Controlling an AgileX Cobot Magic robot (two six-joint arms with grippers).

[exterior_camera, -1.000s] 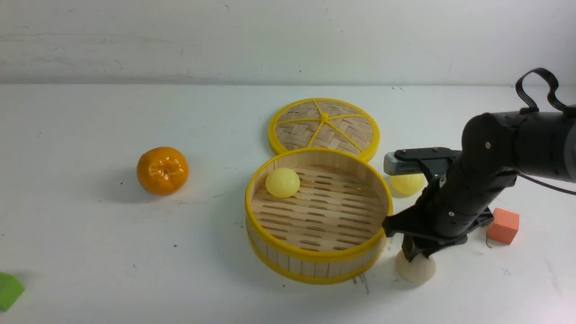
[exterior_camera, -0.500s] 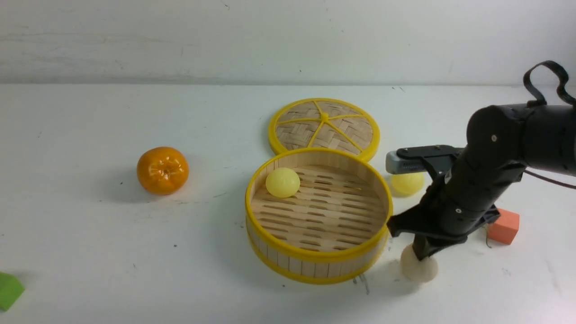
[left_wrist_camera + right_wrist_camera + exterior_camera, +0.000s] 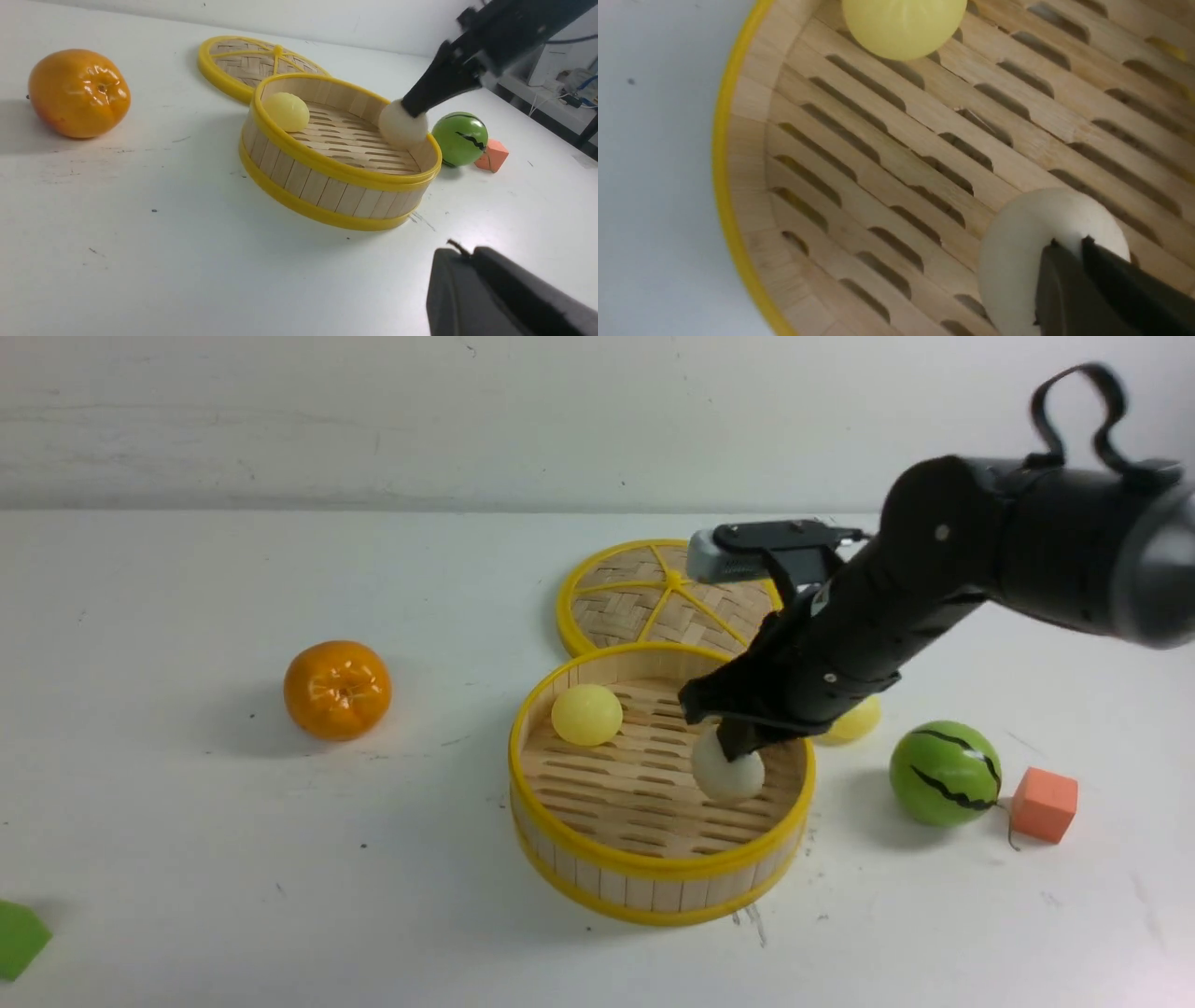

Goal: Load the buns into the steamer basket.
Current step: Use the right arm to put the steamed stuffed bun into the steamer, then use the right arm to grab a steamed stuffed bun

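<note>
The steamer basket (image 3: 653,870) stands mid-table with one glossy pale yellow bun (image 3: 586,714) on its slotted floor at the back left. My right gripper (image 3: 733,751) is shut on the matte cream bun (image 3: 728,775), pinching its top and holding it just above the floor in the basket's right half. From the right wrist the cream bun (image 3: 1017,242) hangs under the gripper (image 3: 1069,242). Another yellow bun (image 3: 854,723) lies on the table right of the basket, mostly behind the arm. My left gripper (image 3: 460,254) is shut, empty, well above the table, out of the front view.
The woven lid (image 3: 653,602) lies flat behind the basket. An orange (image 3: 337,689) sits to the left. A green striped ball (image 3: 945,773) and an orange cube (image 3: 1044,805) sit to the right. A green block (image 3: 17,938) lies at the front left edge.
My right gripper closed on the cream bun on the table right of the basket, lifted it and carried it left over the rim into the basket. The striped ball has come into view.
</note>
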